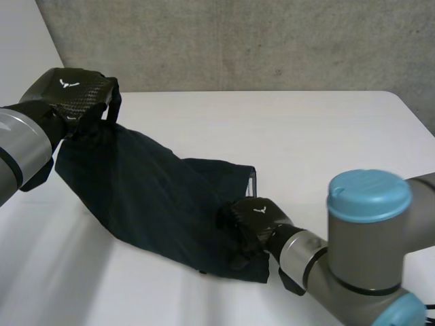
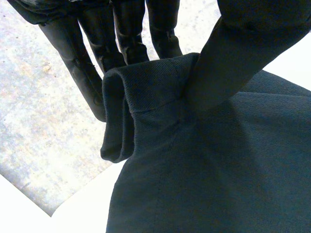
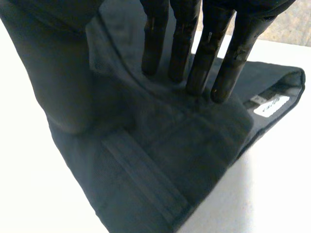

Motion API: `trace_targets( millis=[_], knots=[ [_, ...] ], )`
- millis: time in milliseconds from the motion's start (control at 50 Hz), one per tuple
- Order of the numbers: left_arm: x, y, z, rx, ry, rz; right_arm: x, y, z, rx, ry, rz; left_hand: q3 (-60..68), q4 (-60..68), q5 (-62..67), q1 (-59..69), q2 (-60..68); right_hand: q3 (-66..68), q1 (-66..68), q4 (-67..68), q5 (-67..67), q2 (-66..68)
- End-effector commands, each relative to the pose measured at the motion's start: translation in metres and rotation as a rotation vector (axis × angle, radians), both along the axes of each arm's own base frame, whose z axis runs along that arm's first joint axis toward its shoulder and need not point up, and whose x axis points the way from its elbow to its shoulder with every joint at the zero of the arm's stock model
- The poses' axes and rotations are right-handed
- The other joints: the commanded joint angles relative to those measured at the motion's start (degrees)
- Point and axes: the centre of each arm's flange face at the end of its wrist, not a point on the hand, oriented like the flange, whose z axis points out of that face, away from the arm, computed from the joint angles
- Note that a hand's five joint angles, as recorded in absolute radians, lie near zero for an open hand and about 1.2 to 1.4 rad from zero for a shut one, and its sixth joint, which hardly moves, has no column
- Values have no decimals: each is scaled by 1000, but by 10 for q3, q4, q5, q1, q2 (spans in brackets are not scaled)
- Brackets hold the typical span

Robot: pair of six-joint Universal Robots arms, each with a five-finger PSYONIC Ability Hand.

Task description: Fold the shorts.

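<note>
Right robot hand (image 1: 257,216), flat and unclenched, presses shorts (image 1: 149,197) onto worktop (image 1: 306,136); left robot hand (image 1: 75,92) pinches lifted hem (image 2: 126,111), partly hiding it.

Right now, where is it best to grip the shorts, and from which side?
Probably the shorts' edge by the white label, from the far side: it gapes open and free, while the left hand pinches the hem and the right hand presses nearby.

Open table (image 1: 319,129) (beyond the shorts (image 1: 149,197))
</note>
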Motion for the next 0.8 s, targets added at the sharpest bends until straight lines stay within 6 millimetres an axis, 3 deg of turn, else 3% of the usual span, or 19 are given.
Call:
trace_targets(
  millis=[20, 100, 180, 200, 260, 340, 420, 520, 620, 700, 800],
  knots=[
    [1, -2, 2, -15, 14, 7, 6, -16, -19, -105, 63, -54, 119, 116, 146, 164, 116, 487, 531, 487, 497, 488],
    [2, -3, 2, -15, 11, 11, 5, -24, -5, -164, 59, -72, 119, 116, 146, 164, 116, 487, 532, 488, 498, 488],
    [5, -3, -2, 0, 1, 20, 3, -26, 51, -348, 34, -42, 119, 116, 146, 164, 116, 487, 532, 488, 498, 488],
    [6, -3, -5, 8, -4, 22, -4, -27, 75, -431, 48, -36, 119, 116, 146, 164, 116, 487, 532, 488, 498, 488],
    [7, 0, -9, 28, -13, 22, -26, -33, 116, -570, 143, -35, 119, 116, 146, 164, 116, 487, 532, 488, 498, 488],
    [9, 7, -14, 57, -22, 17, -46, -32, 149, -665, 278, 5, 119, 116, 146, 164, 116, 487, 532, 488, 498, 488],
    [13, 17, -20, 98, -36, 14, -54, -27, 161, -658, 359, 39, 119, 116, 146, 164, 116, 487, 532, 488, 498, 488],
    [15, 25, -36, 152, -54, 11, -64, -27, 162, -604, 415, 46, 119, 116, 146, 164, 116, 487, 532, 488, 498, 488],
    [15, 28, -67, 251, -86, 5, -67, -30, 144, -542, 463, 74, 119, 116, 146, 164, 116, 487, 532, 488, 498, 488],
    [7, 0, -109, 337, -121, 13, -57, -52, 96, -406, 516, 119, 119, 116, 146, 164, 116, 487, 532, 488, 498, 488],
    [-10, -39, -120, 307, -127, 3, -43, -81, 70, -413, 516, 117, 119, 116, 146, 164, 116, 487, 532, 488, 498, 488]
  ],
)
